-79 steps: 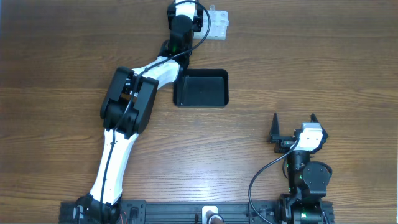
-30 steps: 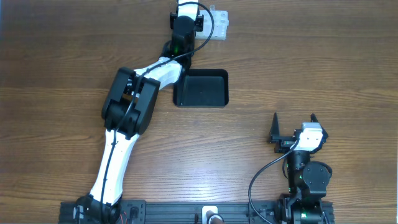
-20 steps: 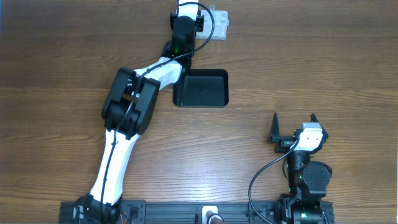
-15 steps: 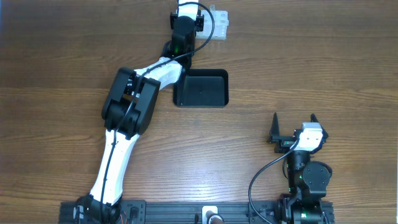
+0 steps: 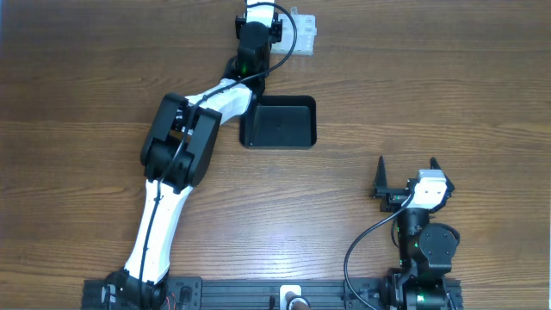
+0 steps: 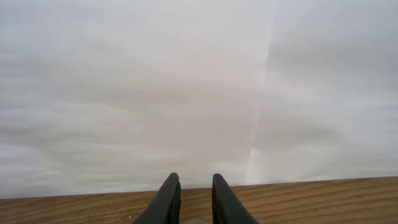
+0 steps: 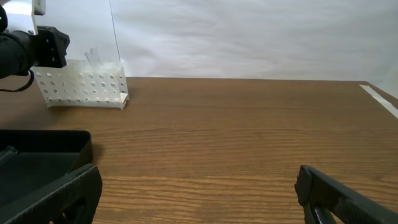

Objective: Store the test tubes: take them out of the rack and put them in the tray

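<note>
Rack [image 5: 303,36] just beside left claw [image 6: 194,179]; tray [image 5: 312,120] apart

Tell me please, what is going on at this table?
The left arm reaches across the table, and the left tool is by the white rack, where a clear test tube stands. The black tray lies nearer, beside that arm. The right tool is open, near its own base, apart from both.
</note>
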Controlling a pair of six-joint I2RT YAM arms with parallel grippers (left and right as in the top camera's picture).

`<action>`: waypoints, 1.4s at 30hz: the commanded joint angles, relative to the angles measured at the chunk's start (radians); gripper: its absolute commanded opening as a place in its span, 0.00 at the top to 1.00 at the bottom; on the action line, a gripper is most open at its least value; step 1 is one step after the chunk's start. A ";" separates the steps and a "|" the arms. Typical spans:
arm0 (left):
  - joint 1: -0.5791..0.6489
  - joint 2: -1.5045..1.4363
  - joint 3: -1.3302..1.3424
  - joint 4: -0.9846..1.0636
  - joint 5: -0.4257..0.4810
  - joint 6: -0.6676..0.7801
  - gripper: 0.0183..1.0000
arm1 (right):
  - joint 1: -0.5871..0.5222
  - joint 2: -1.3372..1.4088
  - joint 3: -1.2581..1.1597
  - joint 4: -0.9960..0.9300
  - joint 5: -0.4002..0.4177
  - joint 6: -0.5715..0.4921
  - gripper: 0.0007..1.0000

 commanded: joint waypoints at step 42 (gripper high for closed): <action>-0.059 -0.571 0.022 -1.412 0.277 -0.364 0.98 | -0.006 0.002 -0.005 -0.003 0.009 0.003 0.01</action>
